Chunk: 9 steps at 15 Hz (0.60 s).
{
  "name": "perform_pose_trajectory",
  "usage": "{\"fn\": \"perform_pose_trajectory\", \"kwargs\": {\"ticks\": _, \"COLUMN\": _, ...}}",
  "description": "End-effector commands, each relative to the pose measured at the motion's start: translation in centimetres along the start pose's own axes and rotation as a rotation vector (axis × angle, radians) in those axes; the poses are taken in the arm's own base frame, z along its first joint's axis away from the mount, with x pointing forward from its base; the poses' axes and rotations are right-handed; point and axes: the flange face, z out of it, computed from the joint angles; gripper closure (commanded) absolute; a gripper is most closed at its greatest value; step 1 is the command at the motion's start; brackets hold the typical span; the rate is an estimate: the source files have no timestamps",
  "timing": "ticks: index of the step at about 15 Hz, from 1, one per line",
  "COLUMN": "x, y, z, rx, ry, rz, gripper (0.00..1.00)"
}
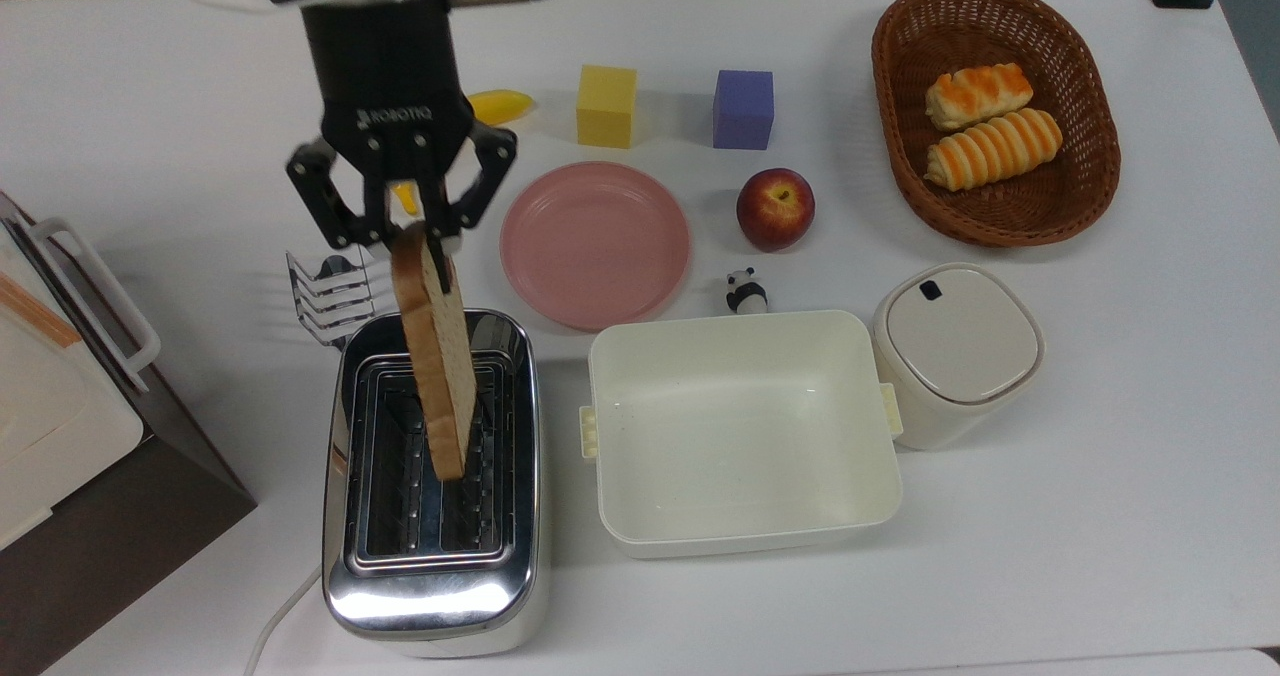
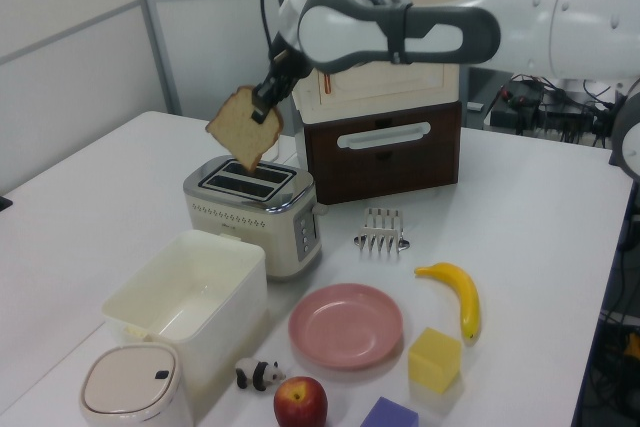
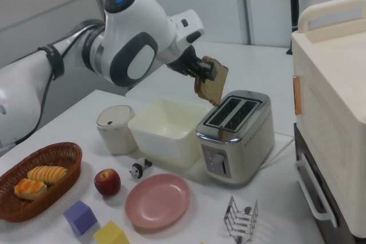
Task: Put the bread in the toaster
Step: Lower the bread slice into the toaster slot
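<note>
White table (image 1: 1100,456) w/ clutter. Gripper (image 1: 415,241) clamped on bread (image 1: 437,376) by its top edge — 1 slice, hanging in air above the toaster (image 1: 435,556), long axis tilted down toward the slots, lower end over them, not in. Counts: 1 toaster w/ 2 slots, 2 rolls (image 1: 985,121) in basket (image 1: 900,156), 2 cubes (image 1: 670,106).

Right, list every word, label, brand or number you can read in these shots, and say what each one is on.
"ROBOTIQ": white lettering on the black body of the gripper, in the top view, just above where it holds the bread.
Toaster: the small marks on its front control panel in the right view are too small to read.
No other object carries readable text.
</note>
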Motion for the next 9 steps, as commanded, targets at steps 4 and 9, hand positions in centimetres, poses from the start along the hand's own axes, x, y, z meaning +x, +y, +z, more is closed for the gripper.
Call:
{"fn": "perform_pose_trajectory", "kwargs": {"ticks": 4, "x": -0.6, "y": -0.9, "z": 4.0, "rx": -0.012, "ry": 0.032, "rz": 0.038, "gripper": 0.99}}
{"fn": "perform_pose_trajectory", "kwargs": {"ticks": 9, "x": -1.4, "y": -0.8, "z": 5.2, "rx": -0.019, "ry": 0.004, "rz": 0.034, "gripper": 0.98}}
